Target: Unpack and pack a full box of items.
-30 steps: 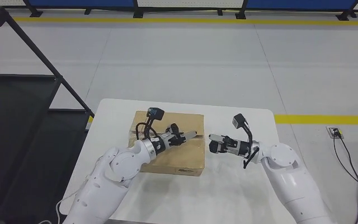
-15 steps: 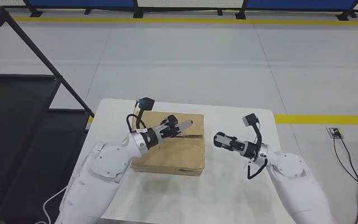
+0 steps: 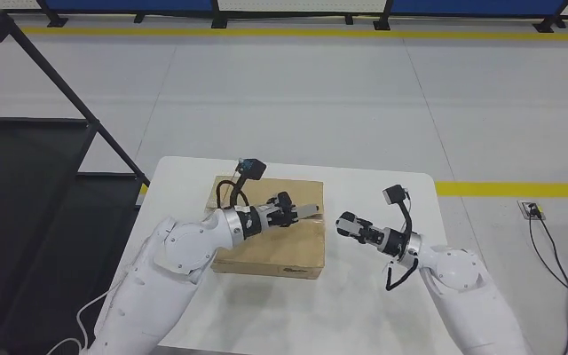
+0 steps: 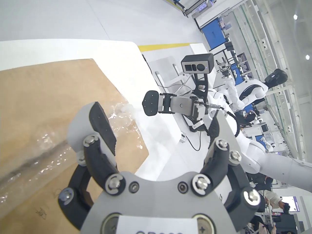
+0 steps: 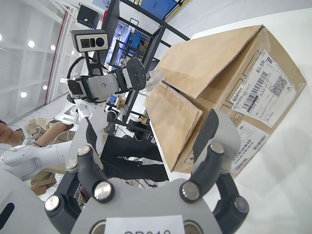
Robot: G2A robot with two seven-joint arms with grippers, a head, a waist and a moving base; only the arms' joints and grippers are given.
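Observation:
A brown cardboard box (image 3: 266, 232) sits on the white table (image 3: 382, 297), its top flaps down and a seam of clear tape (image 4: 46, 144) running across them. A crumpled end of tape (image 5: 154, 77) sticks up at the box's right edge. My left gripper (image 3: 311, 210) hovers open over that edge, nothing between its fingers (image 4: 102, 125). My right gripper (image 3: 342, 222) is open just right of the box, facing it and the left gripper (image 5: 135, 74). The flap corners (image 5: 195, 113) on this side look slightly lifted.
Shipping labels (image 5: 263, 86) cover the box's right side. Bare table surface lies in front of the box and to its right (image 3: 373, 195). A black frame (image 3: 80, 115) and a dark panel stand off the table's left side.
My left gripper swung back over the box's far half, then returned to the right edge. The right gripper shifted only slightly beside the box.

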